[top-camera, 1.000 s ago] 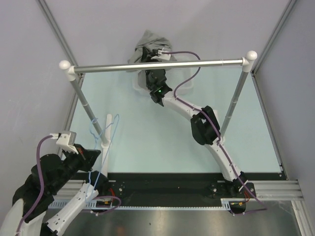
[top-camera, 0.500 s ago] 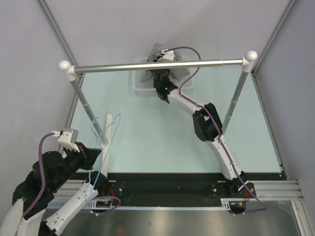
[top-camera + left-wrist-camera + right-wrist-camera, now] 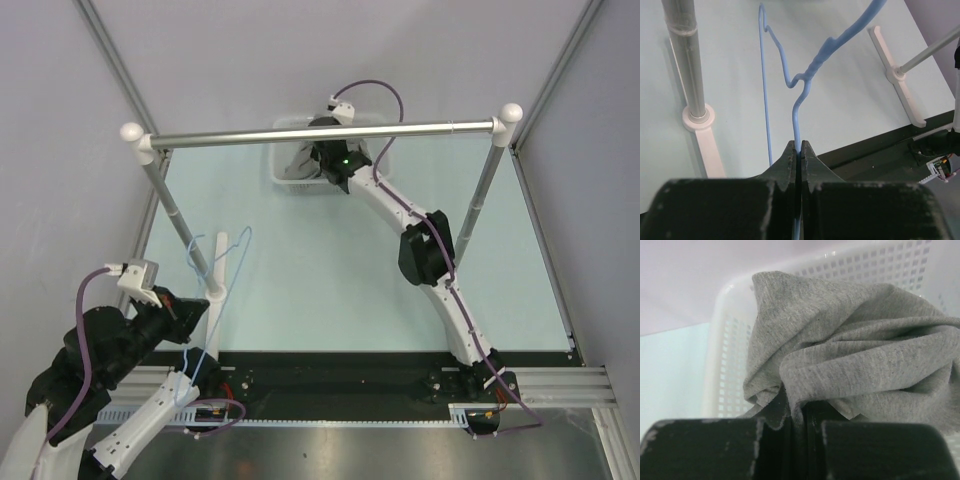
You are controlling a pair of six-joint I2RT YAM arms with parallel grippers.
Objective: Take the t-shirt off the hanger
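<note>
Hanger (image 3: 796,125) is clamped in left end effector (image 3: 798,150) — t-shirt (image 3: 850,340) is pinched by right end effector (image 3: 799,412), bunched ahead inside basket (image 3: 720,340).

The t-shirt (image 3: 855,340) is showing matt, heathered knit cloth inside the basket (image 3: 722,365), whose perforated plastic is gleaming faintly; the hanger (image 3: 796,119) is showing smooth coated wire.

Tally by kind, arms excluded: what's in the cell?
t-shirt: 1
hanger: 1
basket: 1
rail: 1
Total: 4
</note>
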